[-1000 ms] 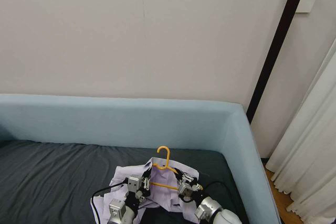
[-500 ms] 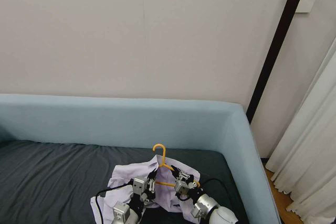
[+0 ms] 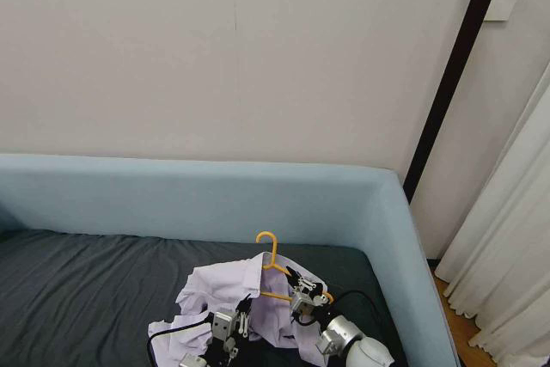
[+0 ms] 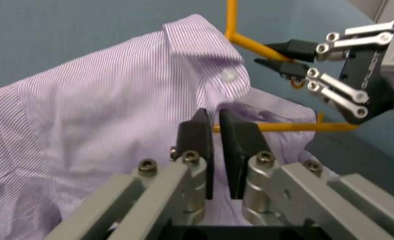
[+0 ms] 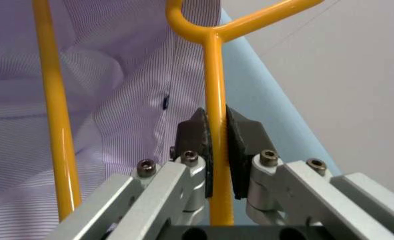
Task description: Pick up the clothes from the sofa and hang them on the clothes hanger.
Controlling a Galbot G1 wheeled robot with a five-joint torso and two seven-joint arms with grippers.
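Note:
A lilac striped shirt (image 3: 219,288) lies bunched on the sofa's dark seat, its collar drawn over one arm of a yellow hanger (image 3: 269,251). My right gripper (image 3: 297,286) is shut on the hanger's right arm, seen close in the right wrist view as hanger (image 5: 214,75) and gripper (image 5: 216,120). My left gripper (image 3: 240,312) sits beside it at the shirt's front; in the left wrist view its jaws (image 4: 215,120) are slightly parted over the shirt (image 4: 116,100). That view also holds the hanger (image 4: 232,20) and the right gripper (image 4: 272,55).
The light blue sofa back (image 3: 189,199) runs behind the dark seat cushion (image 3: 77,290), with its arm (image 3: 412,281) on the right. A black pole (image 3: 447,83) and a white curtain (image 3: 507,255) stand beyond the sofa's right end.
The left gripper has drawn back toward me and lower. The hanger rose slightly with the right gripper.

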